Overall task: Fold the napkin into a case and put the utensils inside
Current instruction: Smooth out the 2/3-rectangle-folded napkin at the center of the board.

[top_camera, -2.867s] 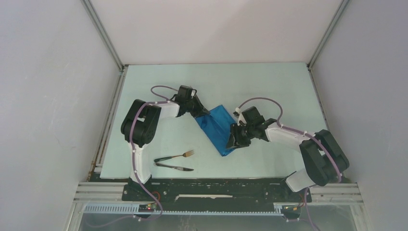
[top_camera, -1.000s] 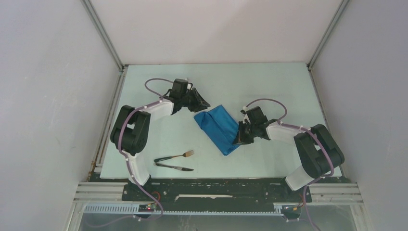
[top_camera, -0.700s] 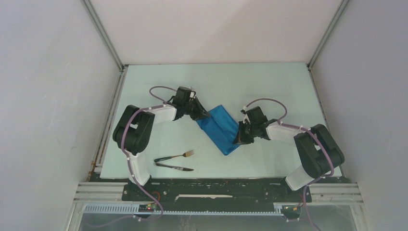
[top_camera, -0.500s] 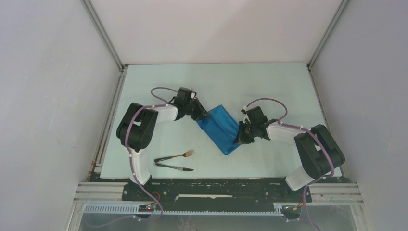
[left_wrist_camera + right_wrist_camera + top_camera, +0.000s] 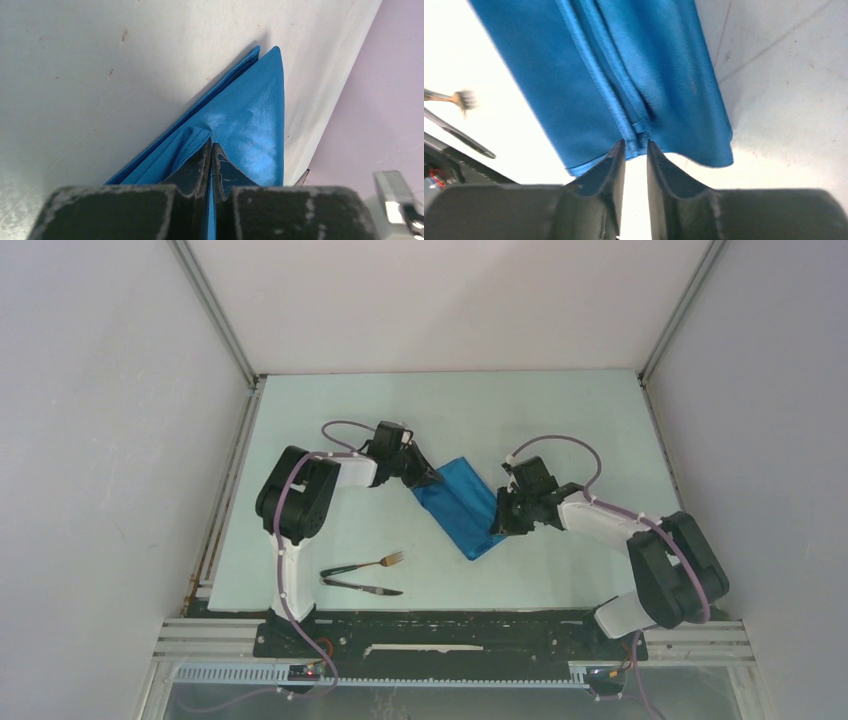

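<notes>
Left hand (image 5: pixel 210 150) pinches the upper-left end of the napkin (image 5: pixel 460 505), a soft, light, limp folded strip at centre frame on the counter (image 5: pixel 330 420), best gripped at its hems; right hand (image 5: pixel 636 147) slightly spread, apparently holding nothing.

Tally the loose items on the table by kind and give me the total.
blue napkin: 1
fork: 1
knife: 1
Total: 3
</notes>
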{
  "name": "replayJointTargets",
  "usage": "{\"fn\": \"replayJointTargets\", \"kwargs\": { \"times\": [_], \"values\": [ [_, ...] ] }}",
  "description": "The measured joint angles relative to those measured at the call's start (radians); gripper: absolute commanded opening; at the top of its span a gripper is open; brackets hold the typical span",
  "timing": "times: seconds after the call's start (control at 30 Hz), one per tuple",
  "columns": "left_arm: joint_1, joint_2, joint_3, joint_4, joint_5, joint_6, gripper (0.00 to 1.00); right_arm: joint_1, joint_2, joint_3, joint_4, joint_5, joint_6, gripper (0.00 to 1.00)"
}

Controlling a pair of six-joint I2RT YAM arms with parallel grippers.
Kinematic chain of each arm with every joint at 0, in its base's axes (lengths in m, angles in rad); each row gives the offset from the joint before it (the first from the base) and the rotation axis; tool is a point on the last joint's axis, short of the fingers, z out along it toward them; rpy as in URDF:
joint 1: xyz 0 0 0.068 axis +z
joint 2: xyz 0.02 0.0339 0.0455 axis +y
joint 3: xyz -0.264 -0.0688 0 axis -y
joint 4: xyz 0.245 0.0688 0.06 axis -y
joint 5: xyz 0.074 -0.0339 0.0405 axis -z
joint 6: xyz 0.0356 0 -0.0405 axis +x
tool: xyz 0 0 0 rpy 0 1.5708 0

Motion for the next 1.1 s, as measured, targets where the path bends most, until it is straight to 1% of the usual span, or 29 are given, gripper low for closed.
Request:
{"fn": "replayJointTargets", "kwargs": {
  "times": [0.03, 0.07, 0.13, 0.23, 0.3, 0.37, 0.43, 0.47, 0.5, 0.63, 0.7, 0.87, 0.97, 1.1],
  "values": [
    [0.000, 0.000, -0.002, 0.003, 0.001, 0.000, 0.06, 0.009, -0.021, 0.015, -0.031, 0.013, -0.015, 0.42],
    [0.000, 0.000, -0.005, 0.008, 0.002, 0.000, 0.06, 0.015, -0.040, 0.029, -0.050, 0.019, -0.021, 0.48],
    [0.000, 0.000, -0.008, 0.014, 0.002, 0.001, 0.06, 0.026, -0.077, 0.057, -0.065, 0.009, -0.033, 0.54],
    [0.000, 0.000, -0.012, 0.023, 0.003, 0.001, 0.06, 0.033, -0.105, 0.091, -0.016, -0.082, -0.029, 0.64],
    [0.000, 0.000, -0.012, 0.024, 0.003, 0.001, 0.06, 0.035, -0.079, 0.100, 0.069, -0.181, -0.004, 0.70],
    [0.000, 0.000, -0.012, 0.024, 0.003, 0.001, 0.06, 0.036, -0.022, 0.101, 0.175, -0.275, 0.033, 0.73],
    [0.000, 0.000, -0.012, 0.024, 0.003, 0.001, 0.05, 0.037, 0.069, 0.106, 0.308, -0.375, 0.087, 0.77],
    [0.000, 0.000, -0.012, 0.024, 0.003, 0.001, 0.05, 0.038, 0.131, 0.113, 0.383, -0.430, 0.121, 0.81],
    [0.002, 0.000, -0.012, 0.024, 0.003, 0.001, 0.05, 0.039, 0.183, 0.120, 0.441, -0.472, 0.148, 0.83],
    [0.003, 0.000, -0.012, 0.023, 0.004, 0.001, 0.05, 0.043, 0.347, 0.178, 0.572, -0.588, 0.207, 0.84],
    [0.004, 0.000, -0.012, 0.023, 0.005, 0.001, 0.05, 0.045, 0.410, 0.223, 0.608, -0.630, 0.222, 0.89],
    [0.007, 0.004, -0.012, 0.027, 0.013, 0.001, 0.05, 0.055, 0.522, 0.351, 0.634, -0.681, 0.226, 0.89],
    [0.009, 0.006, -0.012, 0.030, 0.020, 0.001, 0.05, 0.056, 0.567, 0.389, 0.634, -0.695, 0.225, 0.89],
    [0.013, 0.011, -0.012, 0.035, 0.032, 0.001, 0.05, 0.057, 0.602, 0.396, 0.598, -0.706, 0.216, 0.89]
  ]
}}
